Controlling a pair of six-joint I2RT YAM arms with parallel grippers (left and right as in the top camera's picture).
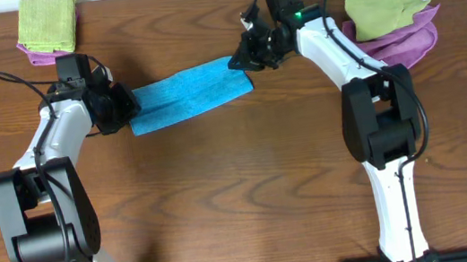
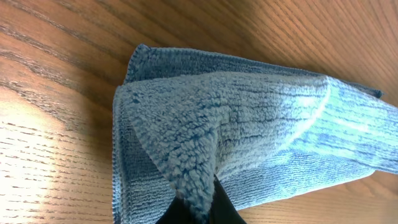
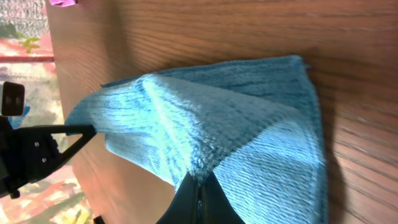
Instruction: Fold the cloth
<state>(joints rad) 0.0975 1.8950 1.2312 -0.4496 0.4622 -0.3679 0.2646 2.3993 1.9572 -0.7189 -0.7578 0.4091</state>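
Overhead: brown wood-grain table (image 1: 239, 175). The cloth (image 1: 188, 94), sky-blue, is a doubled strip spanning left gripper (image 1: 128, 111) to right gripper (image 1: 241, 63). Green cloths (image 1: 47, 20) lie over purple cloths (image 1: 407, 40) at both far corners.
Left wrist: jaws closed, pinching a fleecy corner.
Right wrist: jaws closed on the opposite end, layers lifted.

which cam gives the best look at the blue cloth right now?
Overhead: the whole cloth shows, a strip stretched between the two arms. Left wrist shows most of it from the end pinched in the left fingers; right wrist most of it from the end pinched in the right fingers.
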